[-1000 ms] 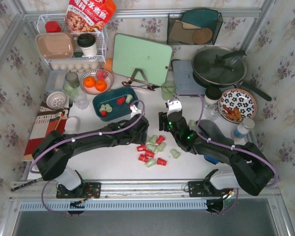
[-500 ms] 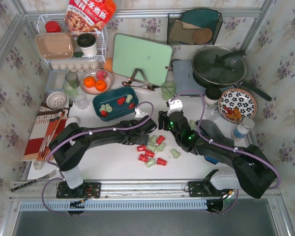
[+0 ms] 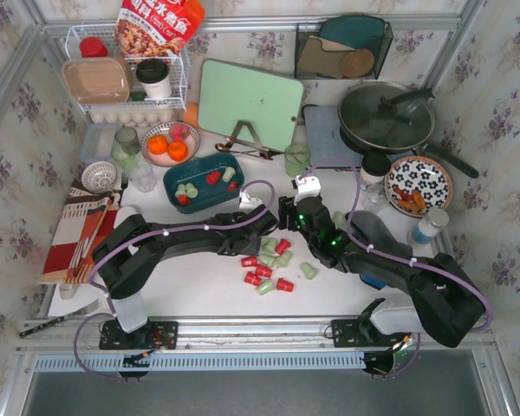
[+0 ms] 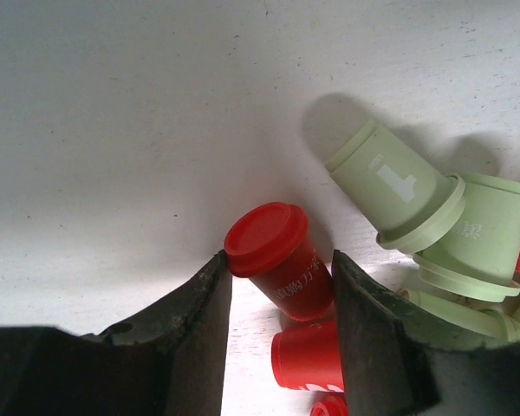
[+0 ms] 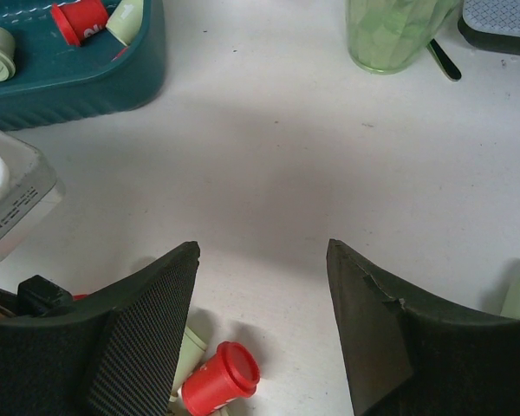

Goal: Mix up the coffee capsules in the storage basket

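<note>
The storage basket (image 3: pixel 210 203) sits on the white table (image 3: pixel 208 277), far and left of my two grippers. A few coffee capsules (image 3: pixel 188 189), red and mint, lie in it. To its right and nearer, my left gripper (image 4: pixel 277 269) is down on the tabletop at the left edge of the loose heap (image 3: pixel 269 264) of capsules. Its fingers stand apart with one red capsule (image 4: pixel 273 256) lying on its side between them, close to both. Two mint capsules (image 4: pixel 399 186) lie just right of that finger. Further right, my right gripper (image 5: pixel 264 260) hangs over bare table on the far side of the heap. Its fingers are spread wide with nothing between them. A green glass (image 5: pixel 399 30) stands beyond it.
</note>
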Available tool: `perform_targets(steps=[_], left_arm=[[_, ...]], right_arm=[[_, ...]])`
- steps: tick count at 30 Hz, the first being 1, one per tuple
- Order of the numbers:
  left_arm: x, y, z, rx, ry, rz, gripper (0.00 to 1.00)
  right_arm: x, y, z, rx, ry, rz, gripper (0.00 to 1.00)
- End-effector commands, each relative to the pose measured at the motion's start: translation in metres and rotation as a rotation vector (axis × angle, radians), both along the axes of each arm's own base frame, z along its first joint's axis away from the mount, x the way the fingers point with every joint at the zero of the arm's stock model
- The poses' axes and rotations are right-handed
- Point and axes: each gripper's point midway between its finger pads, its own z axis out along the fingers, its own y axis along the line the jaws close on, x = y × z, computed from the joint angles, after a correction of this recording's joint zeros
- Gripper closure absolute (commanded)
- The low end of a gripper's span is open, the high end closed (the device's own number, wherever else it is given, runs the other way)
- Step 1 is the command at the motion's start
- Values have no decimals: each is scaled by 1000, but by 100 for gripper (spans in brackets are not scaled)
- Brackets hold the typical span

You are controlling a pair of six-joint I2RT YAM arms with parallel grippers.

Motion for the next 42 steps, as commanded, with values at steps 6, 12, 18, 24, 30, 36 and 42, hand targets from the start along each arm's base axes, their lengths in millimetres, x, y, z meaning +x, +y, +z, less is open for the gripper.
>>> perform_targets(steps=[6, 12, 18, 24, 30, 36, 42], left_arm=[[7, 11, 19, 28, -61, 5, 64], [23, 21, 52, 12, -147, -2, 64], [51, 35, 86, 1, -236, 15, 64], [98, 75, 118, -22, -326, 112, 63], [153, 124, 123, -28, -348, 251, 59], [186, 162, 89, -37, -272, 356, 57], [197, 172, 72, -29, -250, 372, 48]], right_arm=[[3, 4, 7, 27, -18, -2, 32], [3, 4, 6, 26, -14, -2, 32], [3, 3, 6, 21, -15, -7, 32], [4, 4, 4, 20, -11, -2, 31], [3, 17, -9, 4, 46, 52, 31], [3, 27, -21, -16, 101, 86, 31], [3, 31, -27, -18, 121, 105, 31]])
